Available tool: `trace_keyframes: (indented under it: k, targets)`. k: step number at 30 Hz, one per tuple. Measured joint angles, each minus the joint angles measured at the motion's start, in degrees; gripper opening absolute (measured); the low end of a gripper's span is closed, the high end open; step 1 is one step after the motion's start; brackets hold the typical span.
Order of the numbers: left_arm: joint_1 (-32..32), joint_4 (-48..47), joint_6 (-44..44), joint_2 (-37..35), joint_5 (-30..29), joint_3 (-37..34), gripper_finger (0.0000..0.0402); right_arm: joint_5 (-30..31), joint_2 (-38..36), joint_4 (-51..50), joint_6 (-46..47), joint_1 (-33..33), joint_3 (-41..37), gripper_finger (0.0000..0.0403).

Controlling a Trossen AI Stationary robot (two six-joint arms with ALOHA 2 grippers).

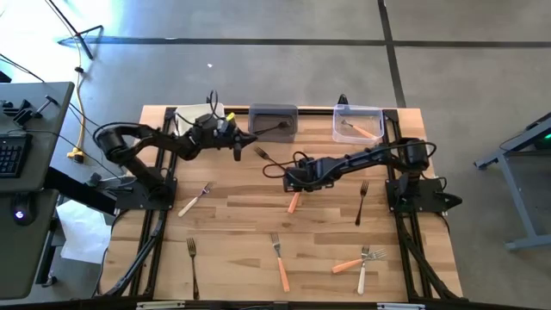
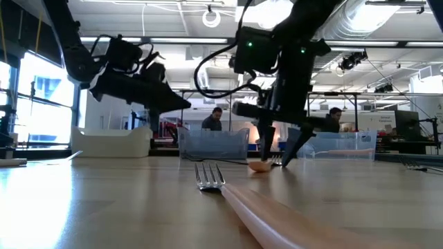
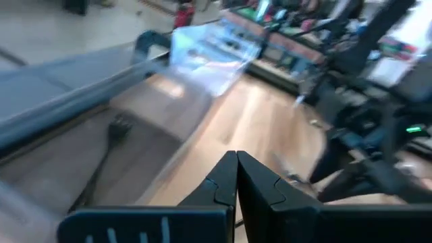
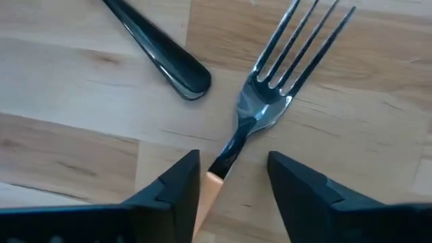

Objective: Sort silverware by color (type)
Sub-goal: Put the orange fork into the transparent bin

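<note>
the right claw [image 4: 233,185] is lowered over an orange-handled fork [image 4: 270,101] near the middle of the table [image 1: 232,241], its fingers parted moderately and set astride the fork's neck — one to each side, nothing yet gripped. the straddle is judged to be a line-up for a pinch where metal meets handle, so the fork can be lifted toward the clear bin [image 1: 358,123] at about one o'clock, where an orange-handled piece is already laid. a black fork [image 4: 158,50] lies just beside, toward eleven o'clock, its handle end close to the orange fork's head but apart from it.

the left claw [image 3: 236,179] is held above the table near the grey bin [image 1: 274,120] at twelve o'clock, fingers pressed together and empty; a dark fork [image 3: 108,145] is seen inside that bin.

the rest of the silverware is scattered — a cream-handled fork [image 1: 195,200] at nine o'clock, black forks at seven and three, orange and cream ones toward five and six.
</note>
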Motion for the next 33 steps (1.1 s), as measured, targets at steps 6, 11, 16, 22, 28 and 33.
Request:
trace_keyframes:
  k: [6, 11, 16, 22, 28, 33]
  targets:
    - [5.04, -18.12, -0.47, -12.37, -0.30, 0.64, 0.0000, -0.13, 0.00, -5.42, -6.02, -1.26, 0.83, 0.0097]
    - [8.05, -46.64, 5.97, -22.08, -14.84, 5.28, 0.0000, -1.96, -0.28, -6.31, -15.13, -3.81, 0.84, 0.0047]
    - [9.73, -57.18, 8.80, -23.86, -26.46, 7.01, 0.0000, -2.42, -0.83, -8.60, -24.52, -6.66, 0.72, 0.0016]
    - [12.44, -57.32, 8.19, -19.47, -26.63, 6.51, 0.0000, -2.69, -1.25, -14.90, -35.08, -9.01, 2.36, 0.0016]
    - [13.48, -54.57, 8.18, -12.03, -32.07, 6.49, 0.0000, -4.97, -1.27, -18.40, -44.89, -11.15, 4.91, 0.0017]
    - [14.31, -52.40, 7.79, -8.35, -33.98, 6.47, 0.0000, -3.84, -1.27, -23.54, -53.13, -12.19, 9.48, 0.0017]
